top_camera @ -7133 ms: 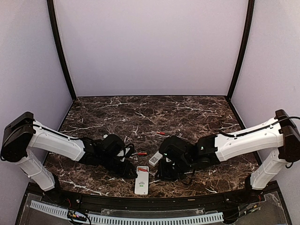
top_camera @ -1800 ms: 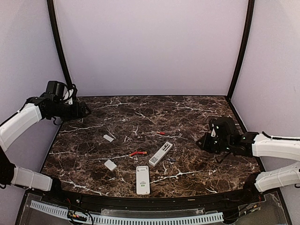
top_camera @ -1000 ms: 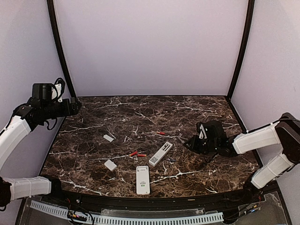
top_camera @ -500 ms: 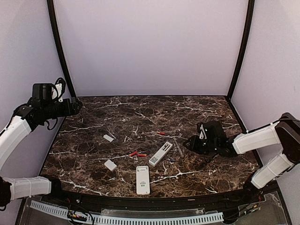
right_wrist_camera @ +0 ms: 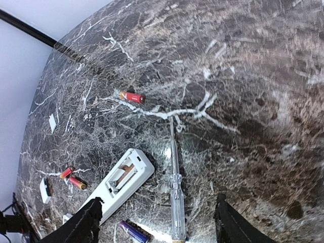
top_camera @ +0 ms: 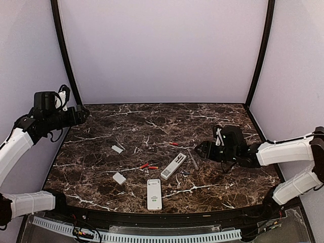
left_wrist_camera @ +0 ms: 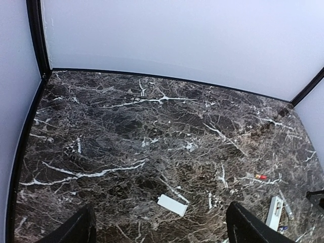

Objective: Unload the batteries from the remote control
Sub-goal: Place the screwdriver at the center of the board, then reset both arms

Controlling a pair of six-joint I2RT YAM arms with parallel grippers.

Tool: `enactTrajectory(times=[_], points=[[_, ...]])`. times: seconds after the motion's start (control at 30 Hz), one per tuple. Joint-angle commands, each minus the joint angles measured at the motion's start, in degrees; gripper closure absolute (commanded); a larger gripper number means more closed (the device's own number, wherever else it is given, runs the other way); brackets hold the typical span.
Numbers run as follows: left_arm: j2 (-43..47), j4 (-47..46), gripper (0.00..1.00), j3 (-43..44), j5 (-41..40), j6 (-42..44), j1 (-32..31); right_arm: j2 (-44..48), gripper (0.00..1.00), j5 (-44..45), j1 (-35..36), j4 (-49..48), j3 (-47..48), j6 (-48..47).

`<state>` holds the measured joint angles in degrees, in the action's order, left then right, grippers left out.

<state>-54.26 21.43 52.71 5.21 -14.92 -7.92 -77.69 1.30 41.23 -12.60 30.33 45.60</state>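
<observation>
Our right claw (right_wrist_camera: 157, 225) hung spread and held nothing, and a screwdriver (right_wrist_camera: 174, 197) lay on the surface (top_camera: 212, 121) under it. The left claw (top_camera: 81, 115) was spread too, up by the far left corner. The batteries lay loose around the open remote (right_wrist_camera: 121, 182): a red battery (right_wrist_camera: 132, 96) beyond it, two more red (right_wrist_camera: 73, 178) to its left, a dark battery (right_wrist_camera: 134, 231) just beside it. Its bay looked empty, though the blur left us unsure.

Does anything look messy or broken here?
Nothing looks broken, but it's messy: red batteries lie scattered on the table, two white covers lie loose, and the slanted remote has its battery slot open.
</observation>
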Motion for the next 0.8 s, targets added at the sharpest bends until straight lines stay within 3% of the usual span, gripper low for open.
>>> enactTrajectory(times=[0.0, 0.07, 0.1, 0.27, 0.4, 0.63, 0.77], points=[[0.6, -7.4, 0.12, -4.0, 4.4, -9.3, 0.2, 3.0, 0.18, 5.8, 0.7, 7.2, 4.9, -5.8], [-0.7, -13.0, 0.12, -6.6, 5.5, -13.0, 0.2, 4.0, 0.04, 7.8, 0.6, 9.7, 7.4, -9.0], [-1.4, -14.7, 0.12, -7.3, 6.0, -14.4, 0.2, 4.3, 0.01, 8.2, 0.0, 10.8, 8.4, -11.1], [-11.5, -24.1, 0.12, -8.1, 7.6, -14.7, 0.3, 4.7, 0.01, 8.5, -6.7, 12.4, 11.7, -18.6], [-19.4, -27.1, 0.09, -5.7, 3.5, -9.0, 0.6, 6.0, 0.01, 4.9, -15.4, 9.8, 12.1, -24.2], [-22.1, -39.6, 0.08, -10.8, 11.5, -6.8, 14.4, 7.5, 0.01, -1.0, -31.0, 4.4, 11.4, -29.2], [-21.9, -43.7, 0.07, -13.8, 10.6, -7.7, 21.5, 8.6, 0.01, -3.2, -38.5, 1.0, 8.7, -30.5]])
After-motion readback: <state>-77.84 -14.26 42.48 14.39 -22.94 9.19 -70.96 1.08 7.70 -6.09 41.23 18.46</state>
